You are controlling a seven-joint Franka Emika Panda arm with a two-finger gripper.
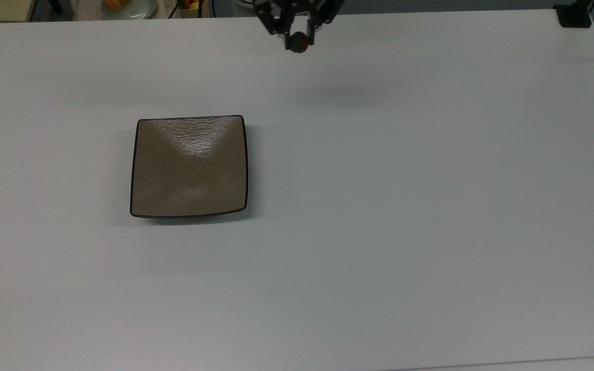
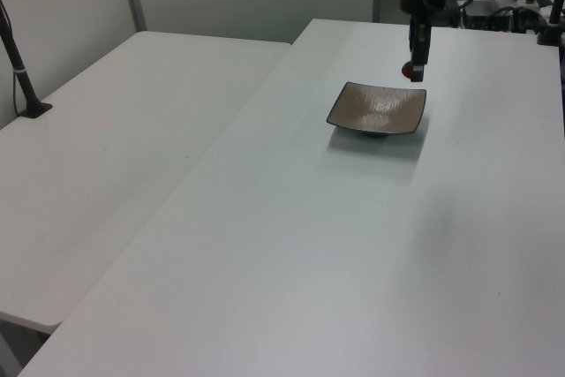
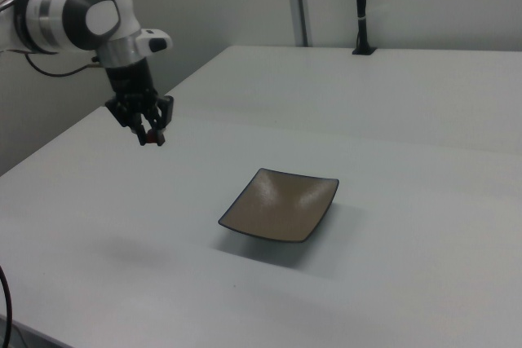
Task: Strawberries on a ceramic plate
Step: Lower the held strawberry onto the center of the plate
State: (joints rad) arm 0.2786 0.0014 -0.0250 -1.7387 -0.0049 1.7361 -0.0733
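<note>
While the hand [image 1: 298,40] grips the strawberry [image 1: 298,42] (held aloft), the ceramic plate [image 1: 189,166] sits apart.

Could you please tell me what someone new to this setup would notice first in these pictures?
Most striking is the square glossy tan-brown ceramic plate with a thin black rim, lying bare on the wide white table, left of centre in the top view. Next comes the black two-finger tool at the top view's upper edge, raised above the table and shut on a tiny dark red strawberry with a green cap, off to the plate's upper right.
</note>
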